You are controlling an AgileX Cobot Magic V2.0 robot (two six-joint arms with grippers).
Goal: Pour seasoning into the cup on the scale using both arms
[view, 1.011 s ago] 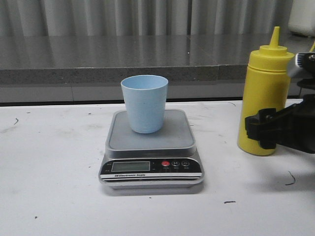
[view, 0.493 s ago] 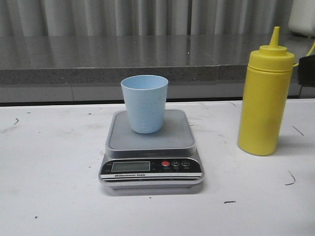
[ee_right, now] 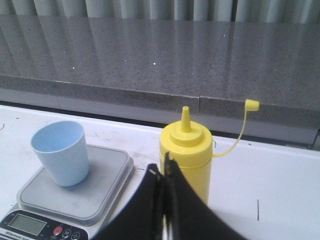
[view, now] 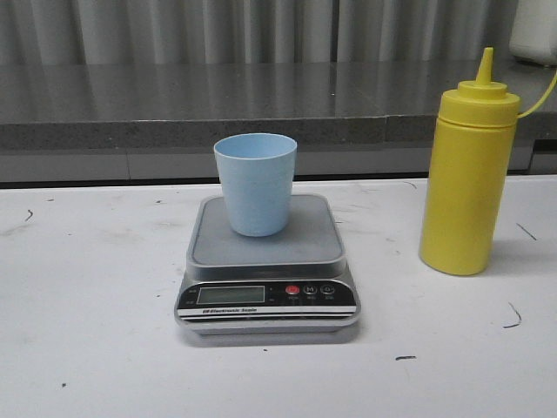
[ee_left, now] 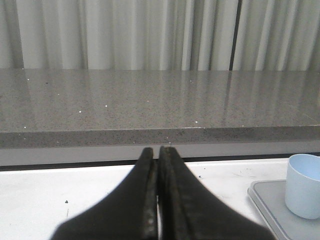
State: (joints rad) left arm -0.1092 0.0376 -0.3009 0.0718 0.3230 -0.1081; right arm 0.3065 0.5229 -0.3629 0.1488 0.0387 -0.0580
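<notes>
The pale blue cup (view: pixel 255 183) stands upright on the platform of the grey scale (view: pixel 267 270) at the table's middle. The yellow seasoning bottle (view: pixel 466 174) stands upright on the table to the right of the scale, its cap hanging off on a thin tether. Neither gripper shows in the front view. In the right wrist view my right gripper (ee_right: pixel 162 167) is shut and empty, in front of the bottle (ee_right: pixel 187 150), with the cup (ee_right: pixel 62 152) and scale (ee_right: pixel 80 187) beside it. In the left wrist view my left gripper (ee_left: pixel 156 150) is shut and empty, with the cup (ee_left: pixel 303 185) far off to one side.
A grey speckled ledge (view: pixel 261 104) runs along the back of the white table (view: pixel 87 331), with a pleated curtain behind it. A white object (view: pixel 535 30) stands on the ledge at the far right.
My right gripper was beside the bottle's lower half at the front view's right edge one second ago. It has drawn away out of that view. The bottle, cup and scale have not moved.
</notes>
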